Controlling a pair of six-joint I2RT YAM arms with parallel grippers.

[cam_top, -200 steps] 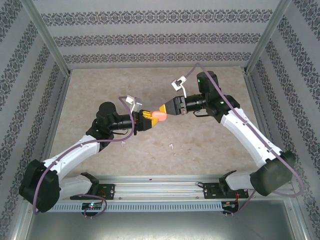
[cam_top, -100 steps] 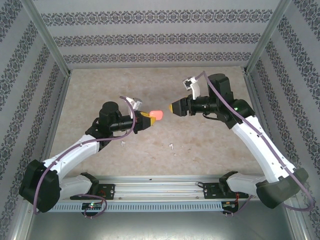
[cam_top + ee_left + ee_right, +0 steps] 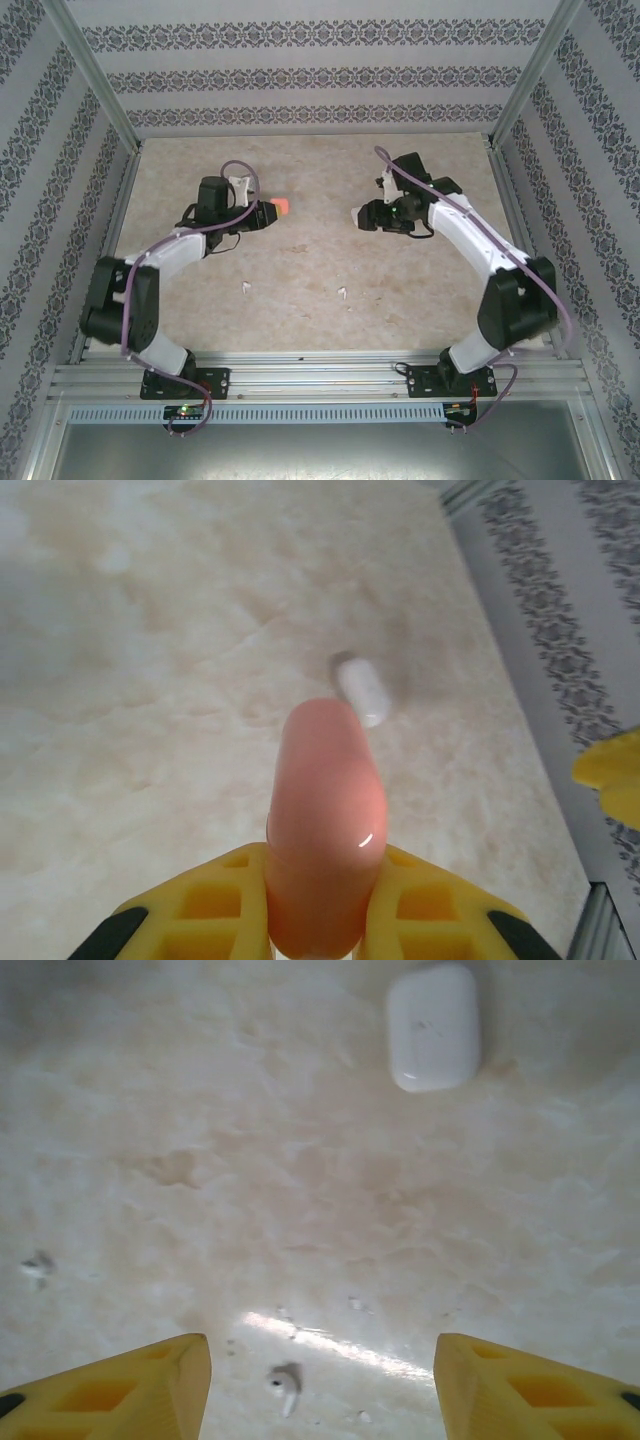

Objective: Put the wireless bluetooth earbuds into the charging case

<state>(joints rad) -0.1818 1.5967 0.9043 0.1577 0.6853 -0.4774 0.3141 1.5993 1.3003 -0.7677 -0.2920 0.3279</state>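
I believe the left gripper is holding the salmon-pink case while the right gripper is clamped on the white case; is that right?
Not quite: the left gripper does hold the salmon-pink case, but the right gripper is open and holds nothing. The right wrist view shows the white case lying on the table, apart from its fingers.

The top camera looks down from above and behind the arm bases (image 3: 178, 380) over the whole table (image 3: 320, 330). The left wrist camera, close behind the left gripper (image 3: 322, 865) and pink case (image 3: 325, 770), faces right; the right wrist camera faces left over the right gripper (image 3: 320, 1360). Both show the white case (image 3: 433, 1026)
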